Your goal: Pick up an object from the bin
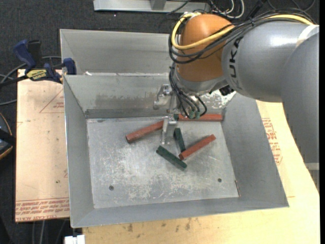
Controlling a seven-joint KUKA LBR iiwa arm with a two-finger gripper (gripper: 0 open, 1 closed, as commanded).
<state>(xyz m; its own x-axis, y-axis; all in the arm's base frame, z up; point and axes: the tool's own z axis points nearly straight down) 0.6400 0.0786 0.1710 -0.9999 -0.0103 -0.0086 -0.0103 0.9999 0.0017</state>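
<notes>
Several red and green sticks (144, 131) lie at centre frame beneath the claw (170, 133), whose grip cannot be told.

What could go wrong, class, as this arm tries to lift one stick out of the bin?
1. The gripper is low between the left red stick and the upper green stick. It might catch both, or knock one aside.
2. The upper green stick, lower green stick and right red stick seem to touch. Lifting one could drag or flip the others.
</notes>
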